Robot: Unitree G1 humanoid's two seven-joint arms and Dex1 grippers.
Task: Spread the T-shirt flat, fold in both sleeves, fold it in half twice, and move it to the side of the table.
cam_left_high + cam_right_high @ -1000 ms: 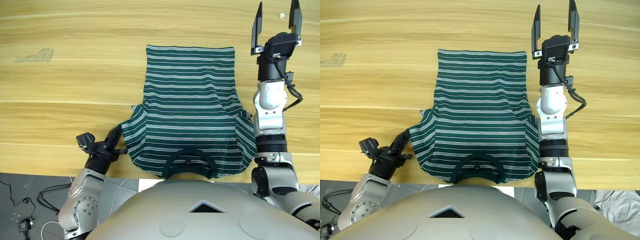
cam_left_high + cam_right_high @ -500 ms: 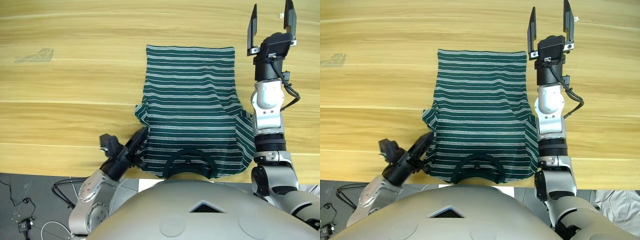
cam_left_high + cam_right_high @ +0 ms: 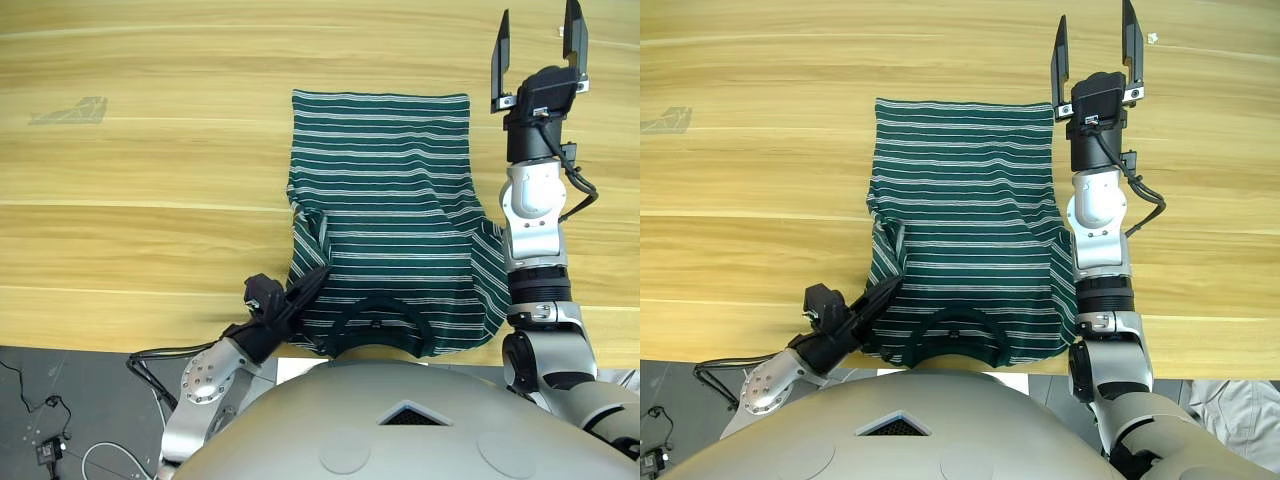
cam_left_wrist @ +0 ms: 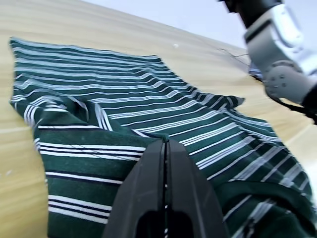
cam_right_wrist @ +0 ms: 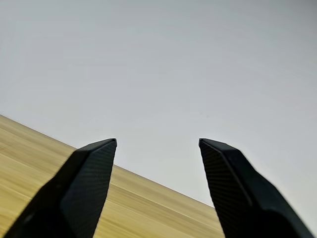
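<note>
A dark green T-shirt [image 3: 385, 190] with thin white stripes lies on the wooden table [image 3: 150, 200], collar [image 3: 378, 318] toward me and hem at the far side. Its left sleeve [image 3: 308, 232] is drawn in over the body, bunched along the shirt's left edge. My left gripper [image 3: 319, 274] is low at the near left, shut on that sleeve's fabric; the pinched cloth meets the shut fingers [image 4: 164, 148]. The right sleeve [image 3: 492, 270] still lies out to the side. My right gripper [image 3: 537, 15] is raised beside the hem's right corner, open and holding nothing [image 5: 157, 141].
Bare wood stretches to the left and far side of the shirt. A faint grey mark [image 3: 70, 110] sits on the table at the far left. A small white scrap [image 3: 1152, 39] lies beyond the right gripper. Cables [image 3: 40, 420] lie on the floor at the near left.
My left gripper has swept rightward along the near edge, dragging the left sleeve in over the shirt's body. The right gripper has drifted slightly left and stays open.
</note>
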